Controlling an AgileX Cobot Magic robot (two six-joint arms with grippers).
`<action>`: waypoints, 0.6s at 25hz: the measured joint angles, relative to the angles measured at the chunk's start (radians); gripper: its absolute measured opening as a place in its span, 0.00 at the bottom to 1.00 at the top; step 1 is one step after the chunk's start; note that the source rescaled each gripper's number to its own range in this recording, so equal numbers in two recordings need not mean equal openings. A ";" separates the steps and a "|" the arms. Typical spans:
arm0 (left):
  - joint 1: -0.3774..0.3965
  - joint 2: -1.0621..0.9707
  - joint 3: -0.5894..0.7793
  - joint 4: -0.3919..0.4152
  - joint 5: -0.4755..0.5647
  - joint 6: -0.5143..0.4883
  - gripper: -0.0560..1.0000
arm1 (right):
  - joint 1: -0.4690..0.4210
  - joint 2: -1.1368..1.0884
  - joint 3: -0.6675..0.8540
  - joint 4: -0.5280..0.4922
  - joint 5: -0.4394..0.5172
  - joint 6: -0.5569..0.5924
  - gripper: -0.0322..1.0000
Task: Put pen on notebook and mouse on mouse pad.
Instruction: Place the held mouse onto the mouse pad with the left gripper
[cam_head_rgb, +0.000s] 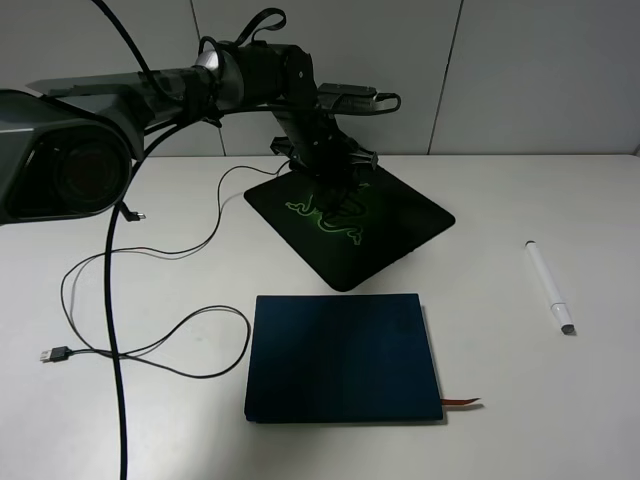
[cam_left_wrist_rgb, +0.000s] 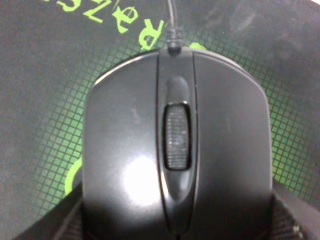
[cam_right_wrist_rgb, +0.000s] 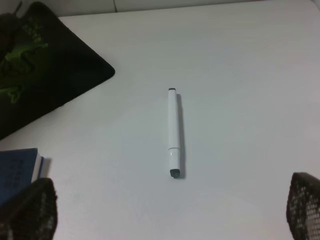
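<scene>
The left hand (cam_head_rgb: 336, 192) reaches over the mouse pad (cam_head_rgb: 412, 216) at the 12 o'clock end of the white surface (cam_head_rgb: 530, 190). Its fingers (cam_left_wrist_rgb: 292, 220) are closed against the flanks of the black mouse (cam_left_wrist_rgb: 175, 150), pinching it. The wrist view shows the mouse directly over the pad's green grid and lettering, but not whether it rests on the mat or hangs just above it. Its thin cable (cam_head_rgb: 170, 250) trails off toward 8 o'clock and ends in a USB plug (cam_head_rgb: 55, 354) at 9 o'clock of the notebook (cam_head_rgb: 340, 355).

The dark blue notebook lies flat at 6 o'clock of the pad, close to it but not touching. A brown ribbon (cam_head_rgb: 462, 403) pokes from its near corner, and nothing lies on its cover. The white pen (cam_head_rgb: 549, 288) lies on the bare surface toward 3 o'clock of the notebook, well apart from it.

The right hand (cam_right_wrist_rgb: 167, 212) hovers above the pen with its fingers (cam_right_wrist_rgb: 30, 210) spread wide, gripping nothing.

The mouse half of the task looks almost finished. The left hand needs only to release with the mouse settled on the mat, then lift away without snagging the cable. The pen half has not begun. The right hand would need to descend with its fingers across the pen's barrel, close on it and carry it toward 9 o'clock to the cover.
</scene>
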 joint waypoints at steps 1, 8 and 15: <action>0.000 0.000 0.000 0.000 0.000 0.001 0.05 | 0.000 0.000 0.000 0.000 0.000 0.000 1.00; 0.000 0.000 0.000 0.000 0.000 0.001 0.05 | 0.000 0.000 0.000 0.000 0.000 0.000 1.00; 0.000 0.000 0.000 0.006 -0.003 0.001 0.61 | 0.000 0.000 0.000 0.000 0.000 0.000 1.00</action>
